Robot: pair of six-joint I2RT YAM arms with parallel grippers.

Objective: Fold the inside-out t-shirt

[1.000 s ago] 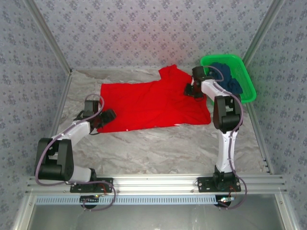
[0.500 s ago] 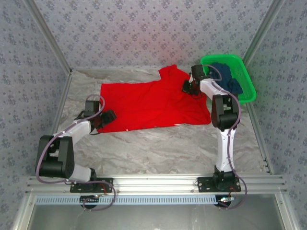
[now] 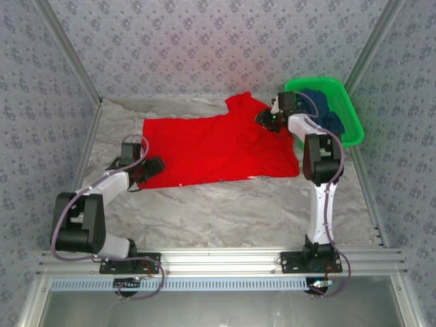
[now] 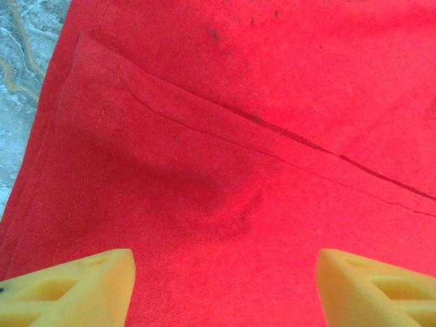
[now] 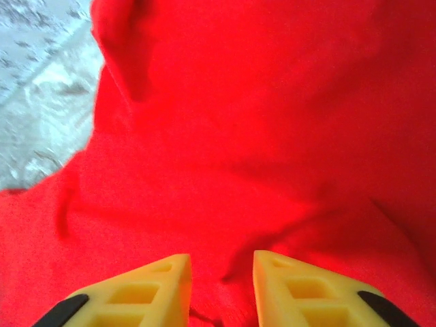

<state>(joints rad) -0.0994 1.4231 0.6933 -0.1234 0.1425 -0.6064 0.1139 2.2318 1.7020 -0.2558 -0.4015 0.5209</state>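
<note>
Red inside-out t-shirt point(image 3: 218, 146) spread flat at table point(image 3: 225, 211) centre.
Your left jaws gape wide over its 8 o'clock edge, holding nothing; right jaws, narrowly parted, hover over bunched cloth at 2 o'clock.

I see the t-shirt point(image 3: 218, 146), bright red, spread mostly flat on the far half of the table point(image 3: 225, 201), its length running left to right. Its far right corner is bunched up, and a straight fold crosses its left end.

Green basket point(image 3: 349, 109) of navy garment point(image 3: 327, 116), far right on marbled table point(image 3: 225, 204)
</note>
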